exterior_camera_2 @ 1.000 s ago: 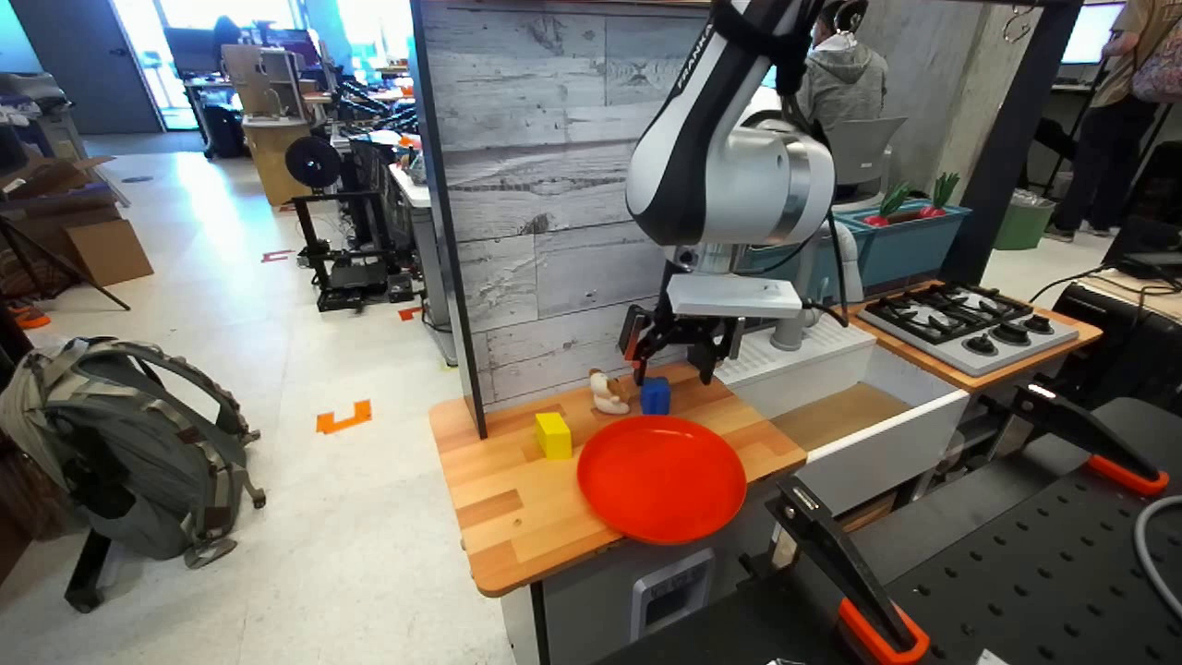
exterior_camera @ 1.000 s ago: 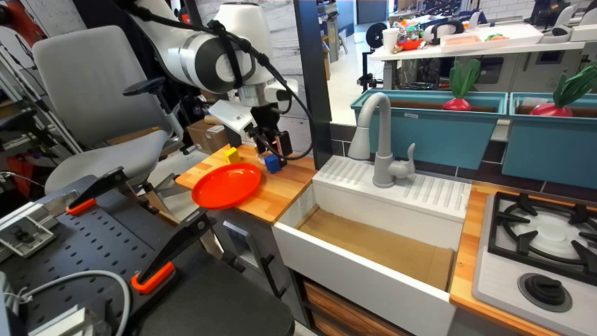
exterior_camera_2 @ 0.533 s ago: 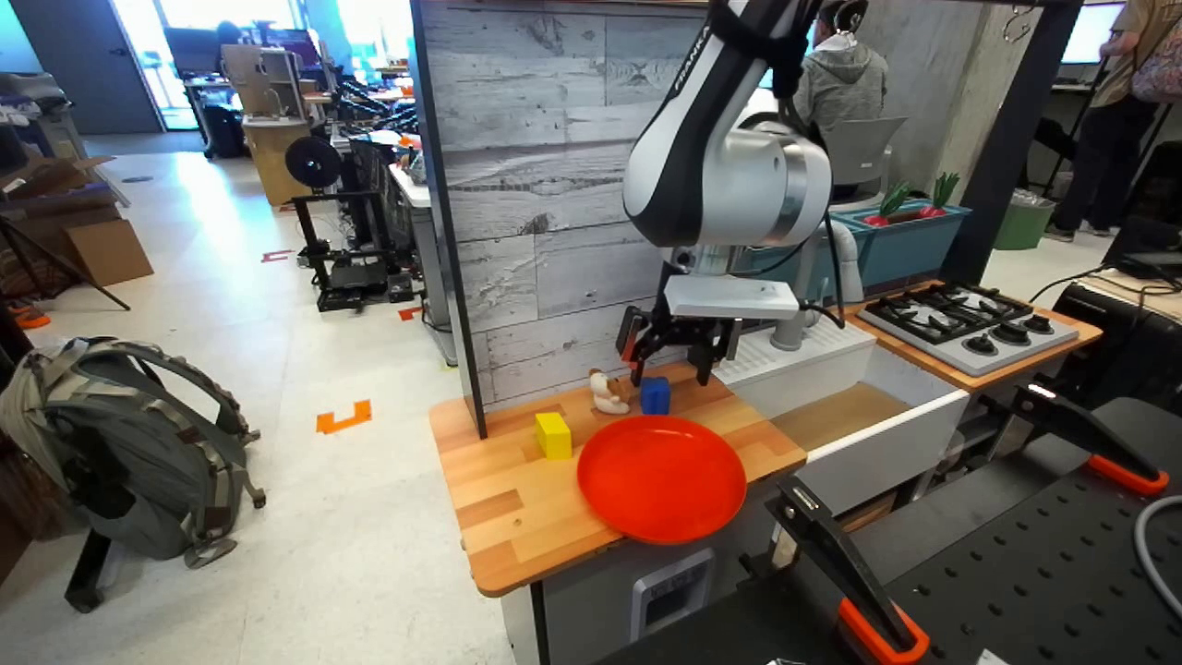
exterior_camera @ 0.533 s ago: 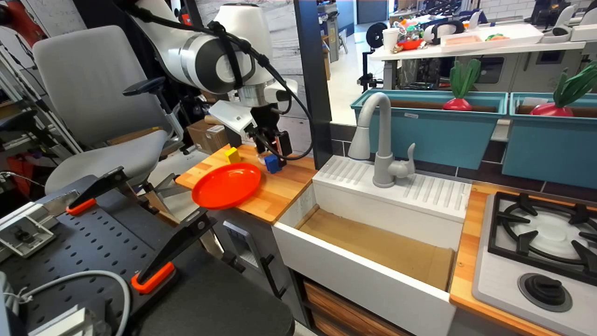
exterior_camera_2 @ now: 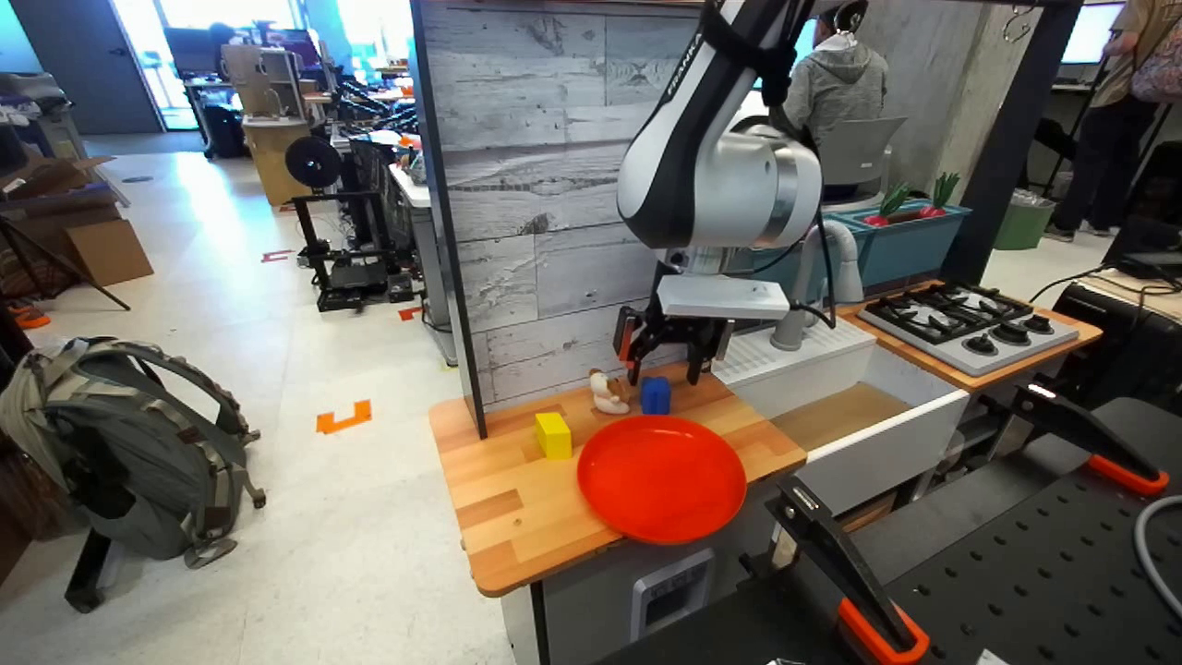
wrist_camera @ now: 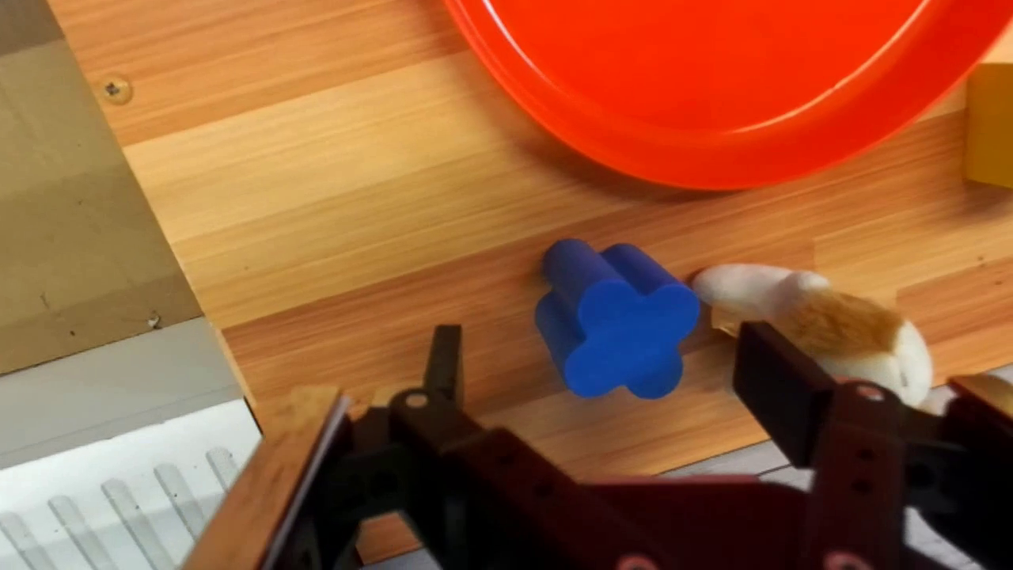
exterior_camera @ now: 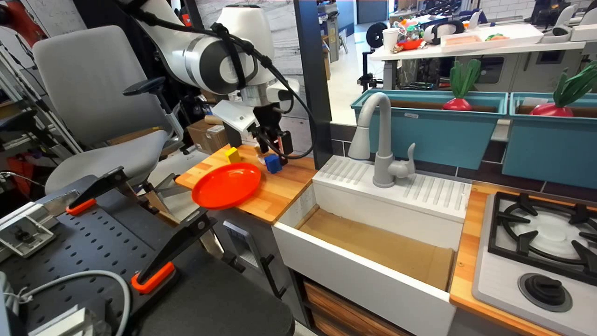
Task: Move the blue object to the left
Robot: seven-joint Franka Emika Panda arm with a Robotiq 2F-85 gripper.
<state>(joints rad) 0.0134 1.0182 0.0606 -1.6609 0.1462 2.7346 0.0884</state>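
Hovering w/ gripper point(wrist_camera: 604, 354) over wood counter point(wrist_camera: 316, 214), holding fingers point(wrist_camera: 447, 360) wide apart & leaving visible space each side of blue block point(wrist_camera: 633, 336) in wrist view. Pointing gripper down; leaving exact finger ht vs. block top unclear. Seeing said block upright on counter, lobed flower-type face up, btwn orange-red plate point(exterior_camera_2: 661, 480) & grey plank wall point(exterior_camera_2: 536, 194), near plate rim but apart. Spotting white/brown toy point(exterior_camera_2: 607, 395) just beside block, w/ narrow gap btwn in an exterior view; seeing toy partly covered by finger in wrist view. Noting yellow block point(exterior_camera_2: 553, 436) farther along, on far side of toy from blue one, just beside plate rim. Seeing plate poke past counter's front edge in both exterior views. Also seeing white sink point(exterior_camera: 354, 282) adjoining counter, w/ grey faucet point(exterior_camera: 385, 135) at back & flat brown sheet point(exterior_camera: 375, 247) on bottom. Spotting stove point(exterior_camera: 499, 275) on opp. side of sink, teal bins point(exterior_camera: 433, 135) behind, w/ red radish point(exterior_camera: 458, 104) in each. Seeing robot arm point(exterior_camera_2: 729, 189) above gripper in both exterior views. Finding backpack point(exterior_camera_2: 138, 453) on floor point(exterior_camera_2: 295, 554), well apart from counter.
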